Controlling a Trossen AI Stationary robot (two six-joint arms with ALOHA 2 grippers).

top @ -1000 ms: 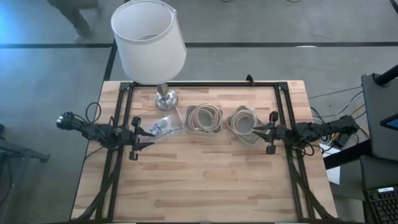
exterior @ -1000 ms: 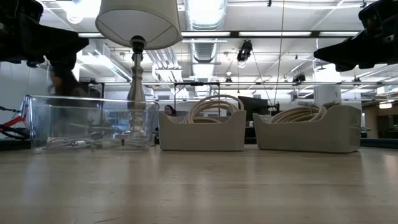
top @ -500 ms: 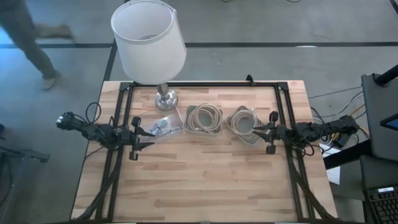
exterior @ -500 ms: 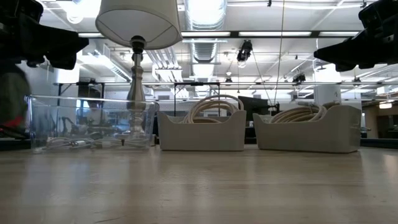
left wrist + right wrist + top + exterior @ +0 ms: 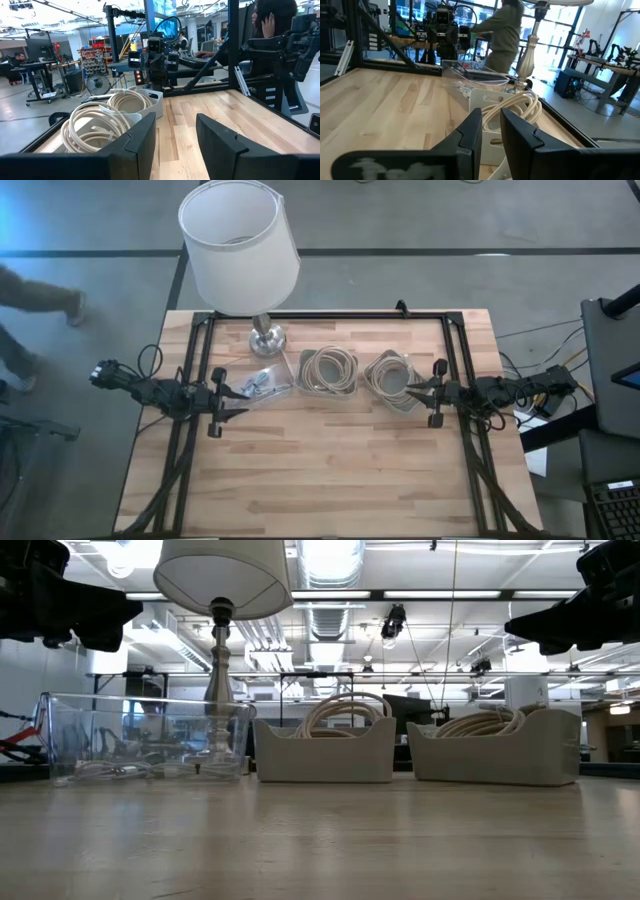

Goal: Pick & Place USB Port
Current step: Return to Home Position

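- A wooden table (image 5: 330, 470) edged by a black frame (image 5: 330, 314) stands on a grey floor (image 5: 480, 280). Seen from table height, the room behind is a wide hall with ceiling lights and workbenches.
- On the floor off the table's left side, a person (image 5: 40, 292) shows only as a blur.
- The left gripper (image 5: 176, 125) hangs above the table's left side, just beside the clear box. Its fingers are partly open with nothing between them.
- The clear box (image 5: 140, 740) sits on the table left of the two bins. A few small pieces lie at its bottom, too small to name.
- A lamp (image 5: 238, 240) with a white shade stands behind the clear box, near the far edge.
- The left bin (image 5: 325, 758), light brown, sits mid-table and holds a coiled cable (image 5: 329, 367) whose loops rise over the rim.
- The right bin (image 5: 495, 762) sits just beside it, a small gap apart, with a second coiled cable (image 5: 388, 372) inside.
- The right gripper (image 5: 491, 115) hangs above the outer side of the right bin, its fingers parted by a narrow gap and empty.
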